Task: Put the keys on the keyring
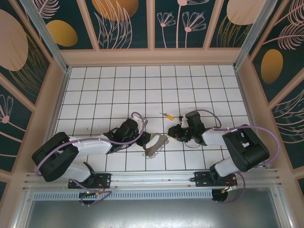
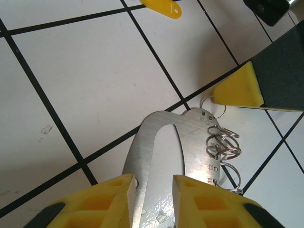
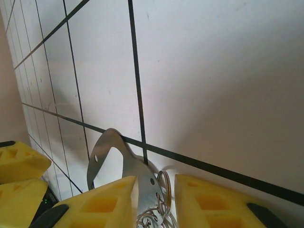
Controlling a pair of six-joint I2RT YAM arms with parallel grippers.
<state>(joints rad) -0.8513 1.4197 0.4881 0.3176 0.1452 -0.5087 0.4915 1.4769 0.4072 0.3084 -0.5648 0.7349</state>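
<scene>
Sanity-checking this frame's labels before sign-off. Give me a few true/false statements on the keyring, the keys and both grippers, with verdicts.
1. The keyring is a flat metal plate with small split rings along one edge. True.
2. The orange-headed key hangs on one of those rings. False: it lies on the tiled table, apart from the keyring.
3. The plate runs in between the fingers of the left gripper. True.
4. The right gripper is parked far from the keyring. False: the plate's ringed end stands between its fingers.
</scene>
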